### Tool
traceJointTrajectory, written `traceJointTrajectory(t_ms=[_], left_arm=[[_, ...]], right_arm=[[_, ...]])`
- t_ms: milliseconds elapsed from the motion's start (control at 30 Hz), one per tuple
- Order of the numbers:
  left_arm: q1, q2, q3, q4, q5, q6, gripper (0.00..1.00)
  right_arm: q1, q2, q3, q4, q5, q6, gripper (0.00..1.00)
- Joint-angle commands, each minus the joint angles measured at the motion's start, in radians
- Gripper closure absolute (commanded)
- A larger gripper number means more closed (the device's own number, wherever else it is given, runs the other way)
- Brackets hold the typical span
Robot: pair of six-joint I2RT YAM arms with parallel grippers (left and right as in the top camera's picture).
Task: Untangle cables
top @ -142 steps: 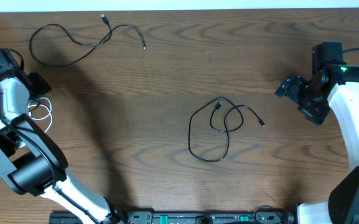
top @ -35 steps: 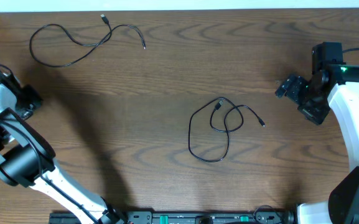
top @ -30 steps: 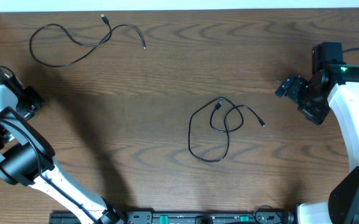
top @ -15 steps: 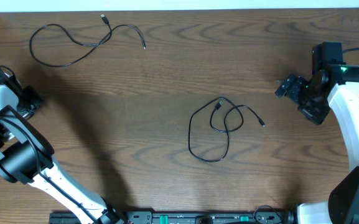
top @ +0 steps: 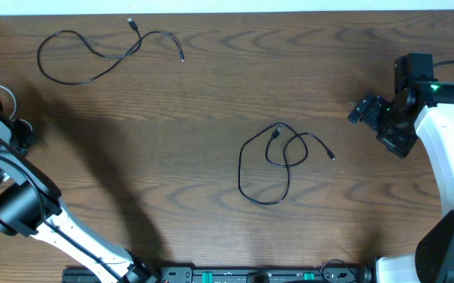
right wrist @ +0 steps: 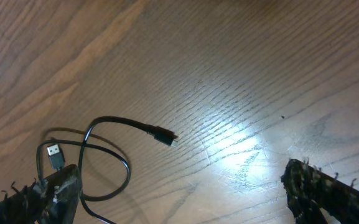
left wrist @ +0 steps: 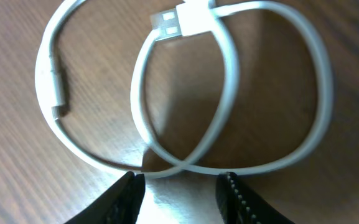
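1. Cable positions: the white cable (left wrist: 191,18) is at the far-left edge of the table (top: 211,94), directly under the left gripper (left wrist: 179,186). One black cable (top: 119,57) lies far left. The other black cable (top: 240,169) sits mid-table. All three are well apart, none touching.
2. Why it sits there, as I read it: each cord is being given its own patch of table, and white gets the left margin, clear of both black ones.
3. The white cable lies flat in two overlapping loops, with its flat plug at the far side in the wrist view.
4. The left fingers (left wrist: 126,196) are parted, with bare wood between them. The loop crossing lies just ahead of the tips, and nothing is clamped.
5. Left arm pose: it reaches up along the left edge, wrist tipped down and low over the white loops.
6. The right gripper (top: 372,110) is spread wide and holds nothing. It hangs right of the mid-table cable, well apart from it.
7. Right arm pose: the forearm runs up the right side and the wrist is angled left, so its camera takes in that cable's small plug end.
8. The mid-table cable crosses itself in a couple of loops. It looks like the remaining work, and the right arm is the one placed for it.
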Motion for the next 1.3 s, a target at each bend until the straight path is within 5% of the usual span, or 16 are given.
traceJointTrajectory(t_ms=[0, 167, 400, 467, 733, 1000, 1100, 1267], left_arm=[[-0.038, -0.071, 0.011, 0.01, 0.036, 0.005, 0.52], [-0.071, -0.174, 0.011, 0.022, 0.251, -0.043, 0.37], [-0.148, -0.253, 0.011, 0.063, 0.919, -0.348, 0.34], [-0.191, -0.253, 0.008, 0.002, 0.993, -0.359, 0.34], [-0.47, -0.251, -0.006, -0.295, 0.931, -0.317, 0.34], [-0.842, -0.251, -0.007, -0.497, 0.86, -0.098, 0.34], [-1.011, -0.251, -0.019, -0.536, 0.701, -0.099, 0.34], [-1.185, -0.241, -0.06, -0.533, 0.694, -0.111, 0.34]], right_arm=[[0.002, -0.001, 0.0, 0.0, 0.002, 0.007, 0.01], [0.002, -0.001, 0.0, 0.0, 0.002, 0.007, 0.01], [0.002, -0.001, 0.0, 0.0, 0.002, 0.007, 0.01], [0.002, -0.001, 0.0, 0.0, 0.002, 0.007, 0.01], [0.002, -0.001, 0.0, 0.0, 0.002, 0.007, 0.01], [0.002, -0.001, 0.0, 0.0, 0.002, 0.007, 0.01], [0.002, -0.001, 0.0, 0.0, 0.002, 0.007, 0.01], [0.002, -0.001, 0.0, 0.0, 0.002, 0.007, 0.01]])
